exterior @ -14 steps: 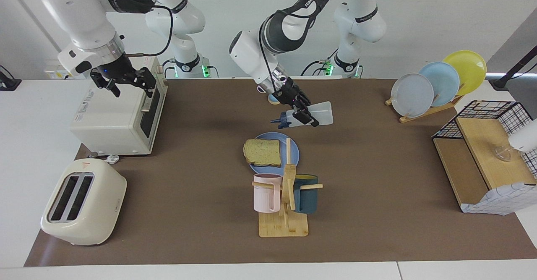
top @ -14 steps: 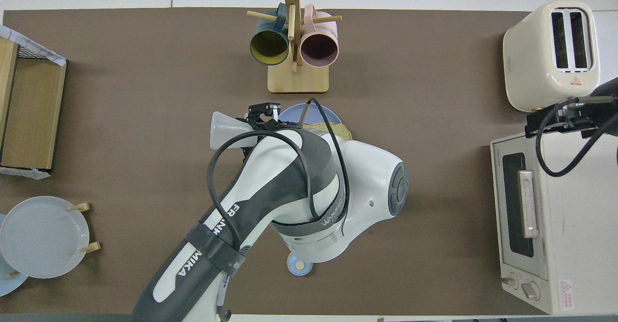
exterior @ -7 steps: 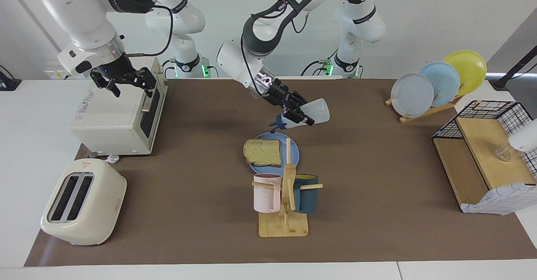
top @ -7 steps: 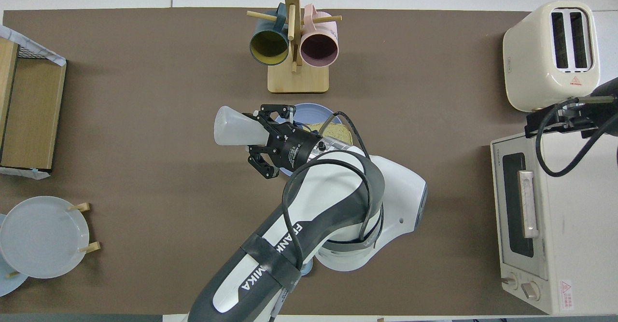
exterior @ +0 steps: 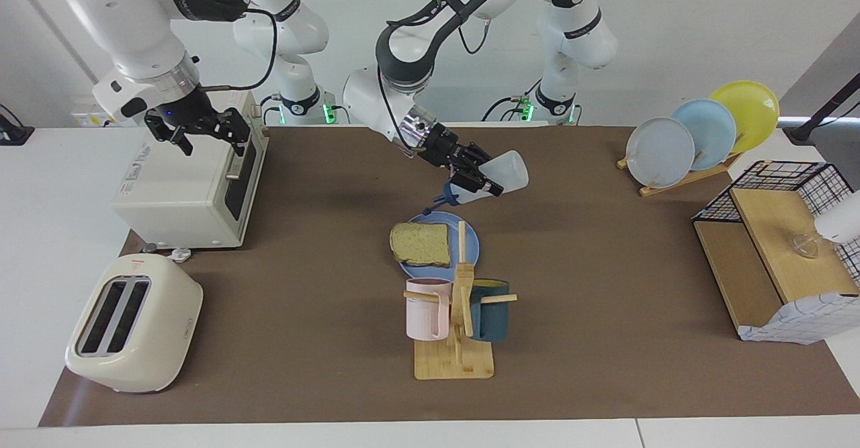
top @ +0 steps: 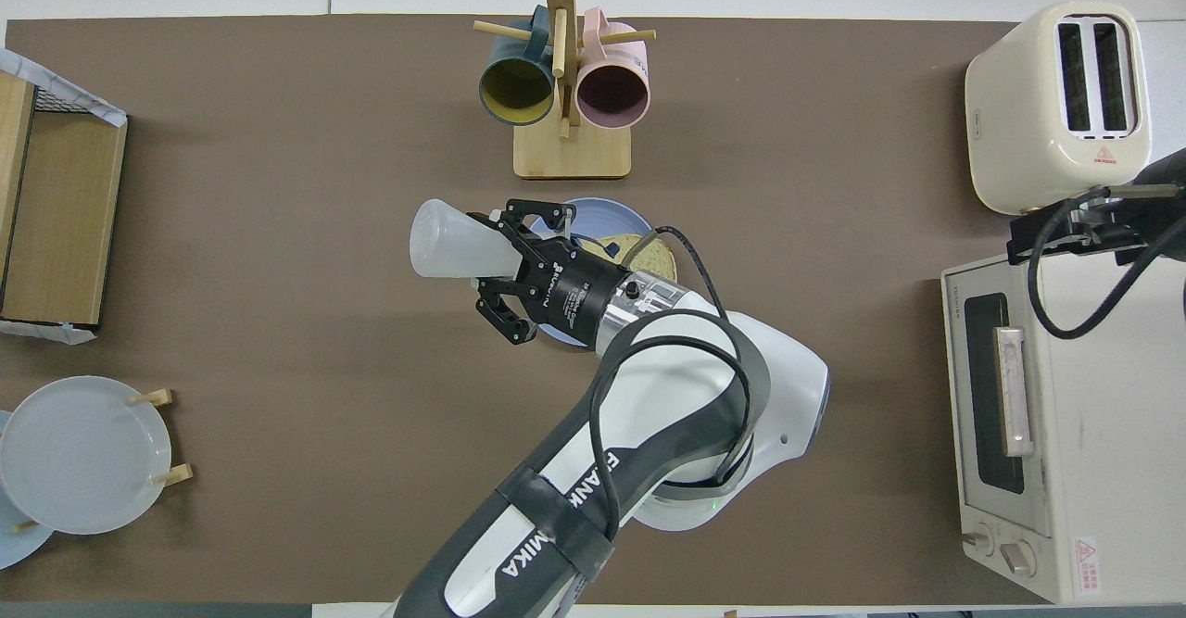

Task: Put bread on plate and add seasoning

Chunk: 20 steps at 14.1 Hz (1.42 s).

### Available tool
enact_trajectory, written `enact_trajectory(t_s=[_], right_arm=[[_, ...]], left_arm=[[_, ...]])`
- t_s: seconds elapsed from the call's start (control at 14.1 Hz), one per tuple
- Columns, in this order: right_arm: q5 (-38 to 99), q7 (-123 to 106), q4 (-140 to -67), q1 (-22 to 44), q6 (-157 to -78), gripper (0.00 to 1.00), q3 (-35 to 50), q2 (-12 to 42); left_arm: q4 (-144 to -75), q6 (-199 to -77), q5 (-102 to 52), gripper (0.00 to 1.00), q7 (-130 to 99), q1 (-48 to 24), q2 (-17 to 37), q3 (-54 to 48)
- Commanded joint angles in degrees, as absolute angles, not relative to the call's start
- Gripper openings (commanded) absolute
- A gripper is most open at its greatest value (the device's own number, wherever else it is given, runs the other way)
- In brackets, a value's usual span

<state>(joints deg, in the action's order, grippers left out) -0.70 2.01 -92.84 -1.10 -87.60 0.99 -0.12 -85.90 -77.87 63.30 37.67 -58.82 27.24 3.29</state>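
The bread [exterior: 420, 244] lies flat on the round blue plate [exterior: 472, 249], at the plate's edge toward the right arm's end of the table. My left gripper [exterior: 478, 183] is shut on the seasoning [exterior: 502, 171], a translucent white bottle. It is held tipped in the air, its dark blue cap [exterior: 445, 199] pointing down over the plate's rim nearest the robots. From overhead the seasoning [top: 447, 252] juts out of the left gripper [top: 505, 264], whose wrist covers part of the plate [top: 593, 216] and the bread [top: 651, 254]. My right gripper [exterior: 209, 140] waits open over the toaster oven [exterior: 181, 193].
A wooden mug tree [exterior: 461, 314] with a pink and a dark blue mug stands just farther from the robots than the plate. A cream toaster [exterior: 134, 324] sits beside the oven. A plate rack [exterior: 699, 132] and a wire basket with wooden shelf [exterior: 772, 246] stand toward the left arm's end.
The left arm's elbow has swung over and its wrist has turned, tipping the bottle further so the cap points lower toward the plate. The right arm has not moved.
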Motion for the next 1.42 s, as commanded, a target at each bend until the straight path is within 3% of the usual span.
enact_trajectory(t_s=[0.0,0.21,0.28,0.36,0.93,1.35], right_arm=[[0.44,0.79,-92.72,-1.67,-87.36,1.0,1.23,-0.44],[0.44,0.79,-92.72,-1.67,-87.36,1.0,1.23,-0.44],[0.44,0.79,-92.72,-1.67,-87.36,1.0,1.23,-0.53],[0.44,0.79,-92.72,-1.67,-87.36,1.0,1.23,-0.53],[0.44,0.79,-92.72,-1.67,-87.28,1.0,1.23,-0.53],[0.53,0.79,-92.72,-1.67,-87.36,1.0,1.23,-0.53]], left_arm=[[-83.85,-74.01,66.18,0.0,37.35,-60.29,32.42,4.04],[-84.2,-72.35,70.29,0.0,37.53,-60.55,33.92,4.04],[-82.28,-68.33,73.36,0.0,37.36,-61.6,41.32,4.48],[-79.31,-68.03,73.39,0.0,37.35,-61.7,42.0,4.4],[-78.22,-68.55,73.48,0.0,37.27,-61.09,42.45,4.48],[-78.4,-72.51,76.55,0.0,36.91,-54.67,42.63,4.48]])
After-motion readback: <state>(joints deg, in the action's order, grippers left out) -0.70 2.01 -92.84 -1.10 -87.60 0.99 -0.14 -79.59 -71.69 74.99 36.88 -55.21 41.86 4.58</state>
